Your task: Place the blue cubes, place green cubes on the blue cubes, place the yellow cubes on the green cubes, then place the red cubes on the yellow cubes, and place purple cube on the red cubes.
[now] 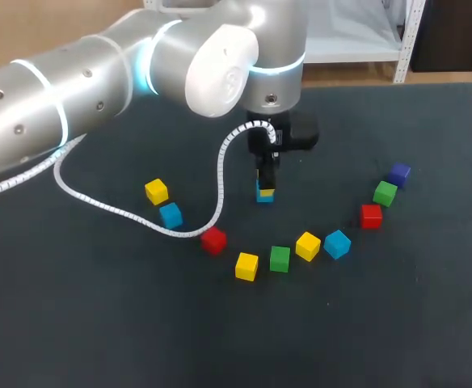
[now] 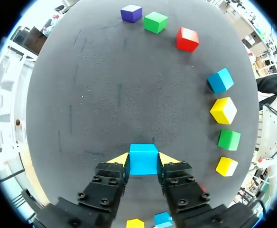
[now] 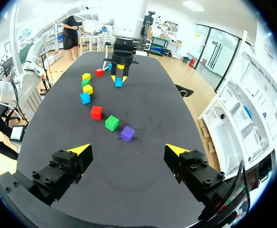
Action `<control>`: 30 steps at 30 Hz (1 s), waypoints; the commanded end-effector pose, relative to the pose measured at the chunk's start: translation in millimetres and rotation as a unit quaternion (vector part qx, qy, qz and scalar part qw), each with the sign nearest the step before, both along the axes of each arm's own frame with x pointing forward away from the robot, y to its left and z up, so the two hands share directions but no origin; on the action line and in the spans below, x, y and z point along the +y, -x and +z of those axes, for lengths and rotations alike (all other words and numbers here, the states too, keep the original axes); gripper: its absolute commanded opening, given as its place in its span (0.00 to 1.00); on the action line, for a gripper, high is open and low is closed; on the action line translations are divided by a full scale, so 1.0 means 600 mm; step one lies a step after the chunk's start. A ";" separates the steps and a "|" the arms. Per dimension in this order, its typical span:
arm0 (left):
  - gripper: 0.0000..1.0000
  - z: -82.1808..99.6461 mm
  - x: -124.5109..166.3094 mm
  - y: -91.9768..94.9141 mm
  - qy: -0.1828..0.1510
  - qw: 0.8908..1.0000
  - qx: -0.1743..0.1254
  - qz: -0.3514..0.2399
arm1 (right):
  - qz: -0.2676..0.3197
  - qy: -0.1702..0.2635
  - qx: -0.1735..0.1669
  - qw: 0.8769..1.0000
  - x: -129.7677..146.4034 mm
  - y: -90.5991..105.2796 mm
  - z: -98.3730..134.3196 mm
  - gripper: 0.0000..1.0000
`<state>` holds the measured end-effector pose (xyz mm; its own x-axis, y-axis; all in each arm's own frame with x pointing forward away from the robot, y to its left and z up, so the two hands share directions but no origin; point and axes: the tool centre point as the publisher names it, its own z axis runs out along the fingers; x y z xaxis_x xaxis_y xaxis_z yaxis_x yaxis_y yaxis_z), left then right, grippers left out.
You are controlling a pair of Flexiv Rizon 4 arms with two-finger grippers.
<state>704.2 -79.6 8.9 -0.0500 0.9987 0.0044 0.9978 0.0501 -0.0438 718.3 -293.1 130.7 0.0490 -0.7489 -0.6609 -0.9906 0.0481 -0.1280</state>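
Observation:
My left gripper [image 1: 265,187] is shut on a blue cube [image 1: 265,195] near the table's middle; in the left wrist view the cube [image 2: 143,156] sits squarely between both yellow tips, at or just above the cloth. Ahead of it runs an arc of cubes: purple [image 2: 131,13], green [image 2: 155,22], red [image 2: 187,39], blue [image 2: 220,80], yellow [image 2: 223,110], green [image 2: 229,139], yellow [image 2: 226,166]. To the left lie a yellow cube [image 1: 157,191], a blue cube [image 1: 170,215] and a red cube [image 1: 213,240]. My right gripper [image 3: 128,150] hangs open and empty at the table's right side, short of the purple cube [image 3: 127,133].
The left arm's white coiled cable [image 1: 139,217] droops onto the dark cloth [image 1: 99,323] beside the yellow and blue cubes at the left. The table's far edge [image 1: 365,84] runs behind the left gripper.

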 end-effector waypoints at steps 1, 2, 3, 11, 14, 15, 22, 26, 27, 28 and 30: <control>0.15 0.001 -0.002 -0.005 -0.003 1.000 0.004 0.000 | 0.000 -0.001 -0.001 1.000 0.000 0.001 0.000 1.00; 0.16 0.001 -0.002 -0.006 -0.003 1.000 0.005 0.000 | 0.000 -0.001 -0.001 1.000 0.000 0.001 0.000 1.00; 0.17 0.002 -0.002 -0.006 -0.002 1.000 0.005 0.001 | 0.000 -0.001 -0.001 1.000 0.000 0.001 0.000 1.00; 0.18 0.002 -0.004 -0.003 0.000 1.000 0.008 0.002 | 0.000 -0.001 -0.001 1.000 0.000 0.001 0.000 1.00; 0.17 0.002 -0.008 -0.003 0.001 1.000 0.007 0.000 | 0.000 -0.001 -0.001 1.000 0.000 0.001 0.000 1.00; 0.17 0.003 -0.008 -0.003 0.001 1.000 0.007 -0.001 | 0.000 -0.001 -0.001 1.000 0.000 0.001 0.000 1.00; 0.17 0.001 -0.010 -0.002 0.000 1.000 0.007 -0.002 | 0.000 -0.001 -0.001 1.000 0.000 0.001 0.000 1.00; 0.16 -0.001 -0.011 0.000 0.000 1.000 0.009 -0.001 | 0.000 -0.001 -0.001 1.000 0.000 0.001 0.000 1.00; 0.17 -0.001 -0.011 0.001 0.000 1.000 0.009 -0.001 | 0.000 -0.001 -0.001 1.000 0.000 0.001 0.000 1.00; 0.17 -0.001 -0.011 0.001 0.000 1.000 0.009 -0.001 | 0.000 -0.001 -0.001 1.000 0.000 0.001 0.000 1.00; 0.18 -0.003 -0.011 0.002 -0.001 1.000 0.010 -0.001 | 0.000 -0.001 -0.001 1.000 0.000 0.001 0.000 1.00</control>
<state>700.3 -85.1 7.4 -0.0497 0.9988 0.0031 0.9971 0.0498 -0.0579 718.3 -293.1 130.7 0.0490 -0.7488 -0.6609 -0.9906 0.0481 -0.1280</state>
